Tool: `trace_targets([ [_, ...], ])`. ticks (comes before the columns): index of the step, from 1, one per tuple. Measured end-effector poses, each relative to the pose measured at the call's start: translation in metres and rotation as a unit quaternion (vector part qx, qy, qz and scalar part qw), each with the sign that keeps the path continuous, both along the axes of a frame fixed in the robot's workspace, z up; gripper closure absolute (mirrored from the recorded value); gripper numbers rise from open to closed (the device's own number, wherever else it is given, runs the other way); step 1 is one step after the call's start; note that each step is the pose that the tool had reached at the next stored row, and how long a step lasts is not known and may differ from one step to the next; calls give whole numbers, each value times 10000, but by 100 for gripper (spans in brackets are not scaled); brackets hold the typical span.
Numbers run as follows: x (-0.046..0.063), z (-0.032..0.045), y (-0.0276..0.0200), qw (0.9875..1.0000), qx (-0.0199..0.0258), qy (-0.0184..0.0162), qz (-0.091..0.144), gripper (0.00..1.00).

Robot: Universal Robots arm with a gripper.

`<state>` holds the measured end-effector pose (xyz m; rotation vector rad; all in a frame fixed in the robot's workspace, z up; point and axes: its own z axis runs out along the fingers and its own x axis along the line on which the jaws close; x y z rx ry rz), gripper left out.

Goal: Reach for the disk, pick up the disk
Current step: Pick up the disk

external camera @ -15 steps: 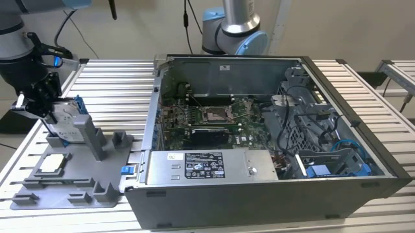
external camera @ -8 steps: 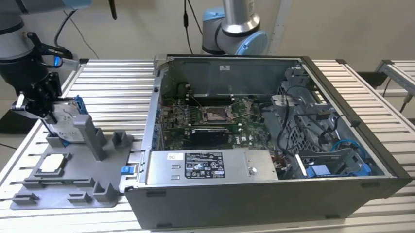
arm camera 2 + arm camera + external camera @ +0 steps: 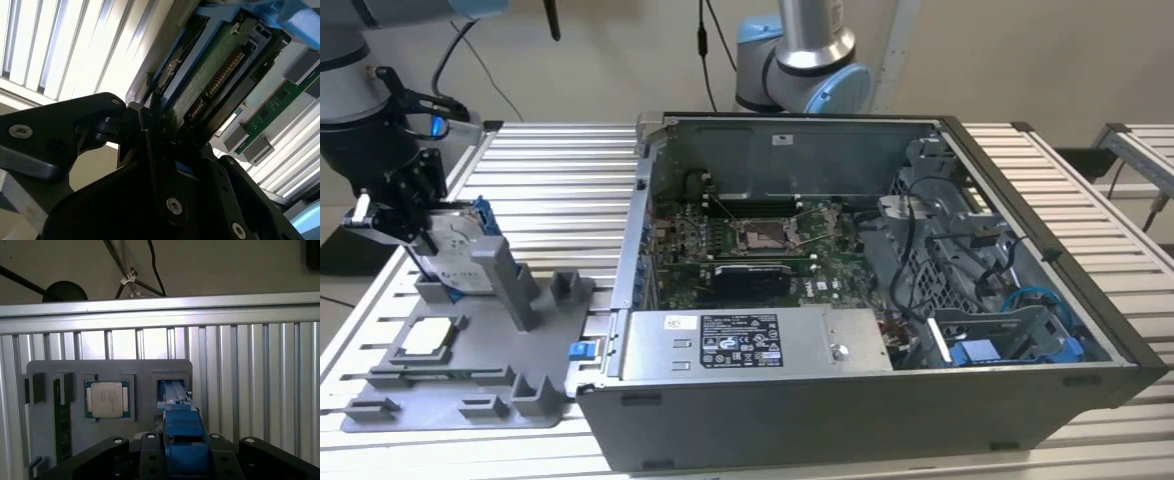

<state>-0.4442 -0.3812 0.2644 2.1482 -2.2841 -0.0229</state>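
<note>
The disk [image 3: 454, 243] is a silver-grey drive with a white label and a blue frame. It stands on edge at the back of the grey fixture [image 3: 467, 375], at the exterior view's left. My gripper [image 3: 416, 222] is down over it, with a finger on each side. In the first wrist view the blue frame [image 3: 182, 440] sits between the black fingers [image 3: 150, 450]. The second wrist view shows the disk's green circuit-board side [image 3: 210, 80] with a finger [image 3: 150, 135] pressed against it.
A square silver chip [image 3: 107, 399] and a green memory stick [image 3: 62, 420] lie in pockets of the fixture. A tall grey post [image 3: 507, 280] stands right beside the disk. An open computer case [image 3: 854, 290] occupies the table's middle, with another arm's base [image 3: 801, 60] behind it.
</note>
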Motion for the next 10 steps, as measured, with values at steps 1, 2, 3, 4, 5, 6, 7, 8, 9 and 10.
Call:
trace_targets([
  [1,0,0,0,10000,0,0,0,100],
  [2,0,0,0,10000,0,0,0,100],
  [3,0,0,0,10000,0,0,0,100],
  [4,0,0,0,10000,0,0,0,100],
  [5,0,0,0,10000,0,0,0,100],
  [6,0,0,0,10000,0,0,0,100],
  [7,0,0,0,10000,0,0,1,100],
  [8,0,0,0,10000,0,0,2,100],
  [9,0,0,0,10000,0,0,2,100],
  [10,0,0,0,10000,0,0,2,100],
])
